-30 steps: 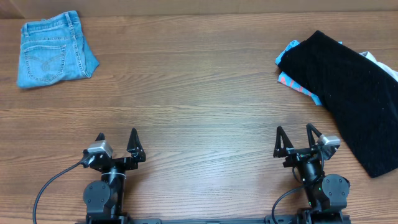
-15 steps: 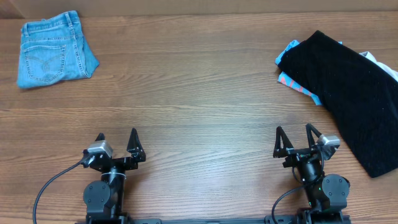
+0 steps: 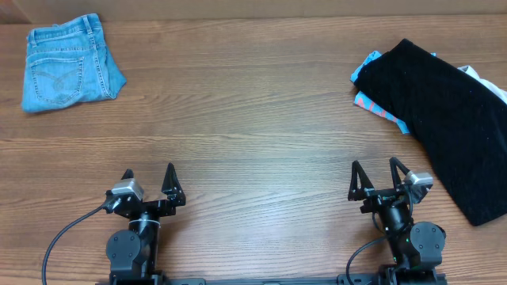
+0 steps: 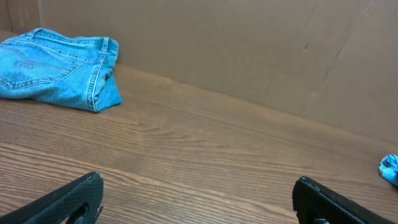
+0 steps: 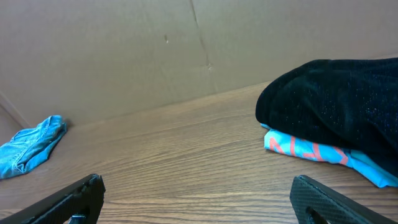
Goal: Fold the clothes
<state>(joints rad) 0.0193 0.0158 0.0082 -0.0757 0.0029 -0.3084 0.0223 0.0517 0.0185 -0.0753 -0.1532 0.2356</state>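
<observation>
Light-blue denim shorts [image 3: 70, 62] lie folded at the table's far left corner, seen too in the left wrist view [image 4: 59, 70] and small in the right wrist view [image 5: 31, 149]. At the right, a big black ribbed-knit garment [image 3: 451, 119] [image 5: 336, 102] lies spread over a sky-blue tee with red print [image 3: 379, 111] [image 5: 311, 149]. My left gripper [image 3: 148, 179] [image 4: 199, 186] rests open near the front edge, far from the shorts. Just left of the black garment's lower end, my right gripper [image 3: 374, 176] [image 5: 198, 186] is open too. Neither holds anything.
A brown cardboard wall [image 4: 249, 50] stands along the table's far edge. A bit of white cloth [image 3: 487, 83] peeks out behind the black garment at the right edge. Bare wooden tabletop [image 3: 238, 119] stretches between the two piles.
</observation>
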